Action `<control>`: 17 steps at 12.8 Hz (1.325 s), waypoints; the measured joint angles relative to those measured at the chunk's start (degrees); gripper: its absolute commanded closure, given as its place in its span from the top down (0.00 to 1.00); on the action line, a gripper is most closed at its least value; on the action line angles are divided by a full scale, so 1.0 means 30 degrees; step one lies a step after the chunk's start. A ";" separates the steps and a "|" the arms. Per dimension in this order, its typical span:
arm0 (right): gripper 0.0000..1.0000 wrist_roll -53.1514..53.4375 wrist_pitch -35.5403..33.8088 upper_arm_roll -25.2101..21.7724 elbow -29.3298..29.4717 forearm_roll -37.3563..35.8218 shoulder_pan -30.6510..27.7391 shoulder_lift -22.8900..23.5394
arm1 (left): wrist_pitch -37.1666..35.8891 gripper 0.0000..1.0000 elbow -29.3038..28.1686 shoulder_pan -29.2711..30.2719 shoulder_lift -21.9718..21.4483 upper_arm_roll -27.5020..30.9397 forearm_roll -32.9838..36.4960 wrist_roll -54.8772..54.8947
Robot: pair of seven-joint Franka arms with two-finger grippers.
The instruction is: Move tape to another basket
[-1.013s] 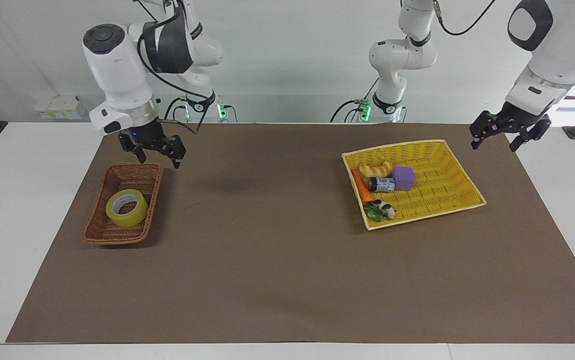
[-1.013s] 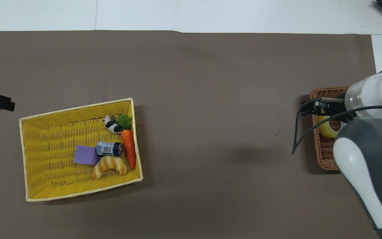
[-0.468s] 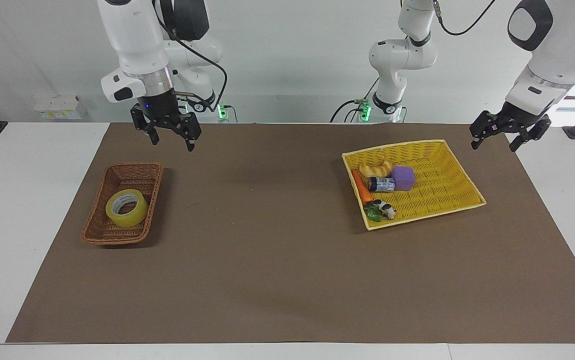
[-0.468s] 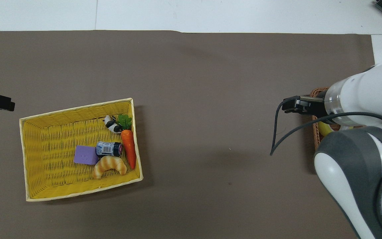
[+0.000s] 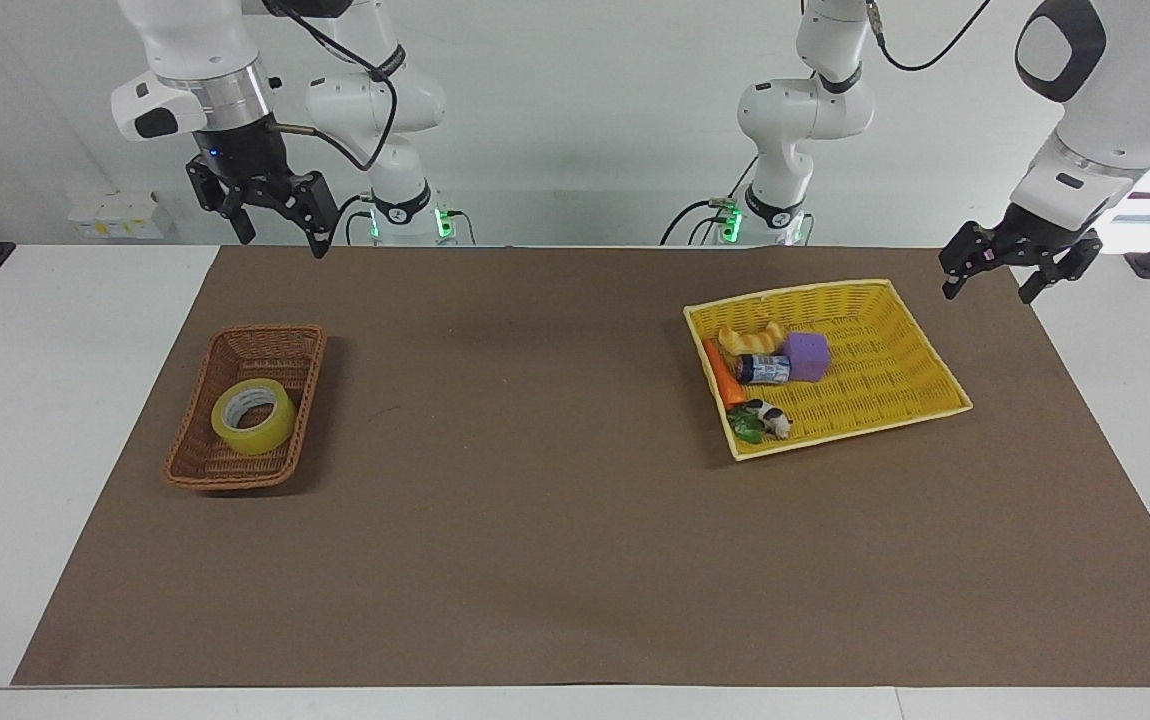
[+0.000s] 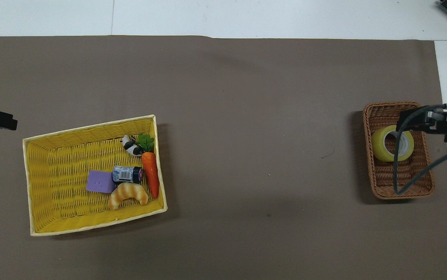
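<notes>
While the tape (image 5: 253,416) lies flat inside the wicker basket (image 5: 280,345) near the bench's right-arm end, we judge the transfer done, if the yellow basket (image 5: 895,345) was its source. Our right hand (image 5: 275,217) hangs high over the bench's right-arm side, fingers wide, holding nothing. Our left hand (image 5: 1010,272) waits over the bench's left-arm side, spread wide and empty too. Yellow basket holds a carrot (image 5: 722,374), croissant (image 5: 752,338), jar (image 5: 763,369), purple cube (image 5: 807,356), toy cow (image 5: 770,417). Open brown mat (image 5: 535,480) between baskets; ample room for retreat. We see nothing left but parking.
</notes>
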 measured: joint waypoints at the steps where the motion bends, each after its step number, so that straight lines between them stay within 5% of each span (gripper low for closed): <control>1: 1.00 -0.0607 -0.0171 -0.0011 -0.0049 0.0000 -0.0090 0.0001 | 0.0000 1.00 0.0000 0.0000 0.0000 0.0000 0.0000 0.0000; 9: 1.00 -0.3330 -0.0664 -0.0125 -0.0580 0.0001 -0.2551 -0.0172 | 0.0000 1.00 0.0000 0.0000 0.0000 0.0001 0.0000 0.0000; 17: 1.00 -0.3545 -0.0657 0.0121 -0.0577 0.0001 -0.2487 -0.0195 | 0.0000 1.00 0.0000 0.0000 0.0000 0.0001 0.0000 0.0000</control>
